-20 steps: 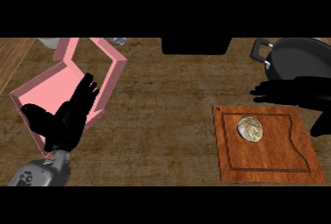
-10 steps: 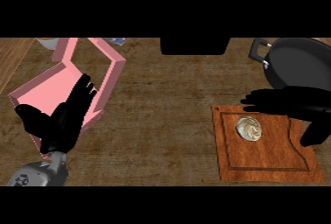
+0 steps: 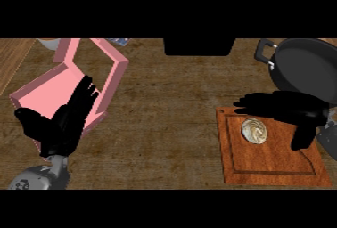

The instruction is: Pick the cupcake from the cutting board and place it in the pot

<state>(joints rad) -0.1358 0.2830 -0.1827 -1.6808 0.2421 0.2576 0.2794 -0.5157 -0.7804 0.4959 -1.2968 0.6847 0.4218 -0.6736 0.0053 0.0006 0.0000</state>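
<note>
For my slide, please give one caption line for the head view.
Right hand hovers open above the cupcake on the cutting board, beside the pot.

Premises present as a kitchen. Evidence: a brown worktop (image 3: 171,111) carrying a wooden cutting board (image 3: 270,164) with a cupcake (image 3: 255,130) on it, and a black handled pot (image 3: 309,67) standing at the far right corner.

One cupcake (image 3: 255,130), one cutting board (image 3: 273,167), one pot (image 3: 308,67), one pink tray (image 3: 52,91), two hands.
</note>
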